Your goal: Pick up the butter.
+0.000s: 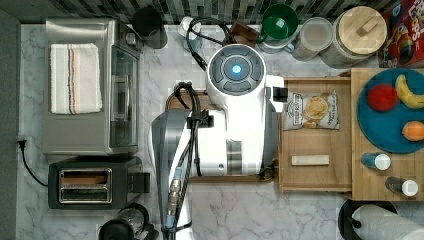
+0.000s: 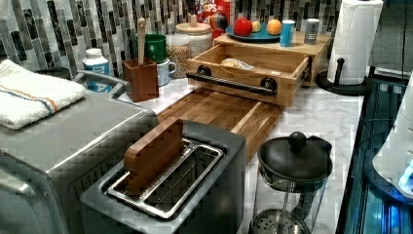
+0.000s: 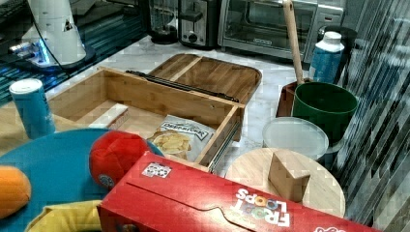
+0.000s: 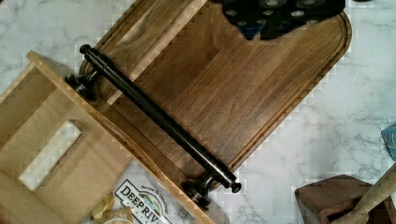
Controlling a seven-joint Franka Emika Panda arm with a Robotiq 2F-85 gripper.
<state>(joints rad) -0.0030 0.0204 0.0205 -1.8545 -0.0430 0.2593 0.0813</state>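
Butter (image 1: 310, 160): slim, pale cream stick, flat in open drawer (image 1: 314, 183); apart from chip bag (image 1: 311, 111), bare floor between. Gripper state: cannot tell.

Marble countertop (image 1: 235, 210), white with grey veining; tiled backsplash (image 2: 58, 29) of narrow dark and pale strips along its rear edge. Stainless toaster oven (image 1: 85, 90) and black toaster (image 1: 87, 186) stand together at the top view's left edge.

Pale cream butter (image 1: 310, 160); light wooden drawer (image 1: 314, 85), black handle (image 4: 159, 116); white-grey veined marble counter (image 1: 240, 210)
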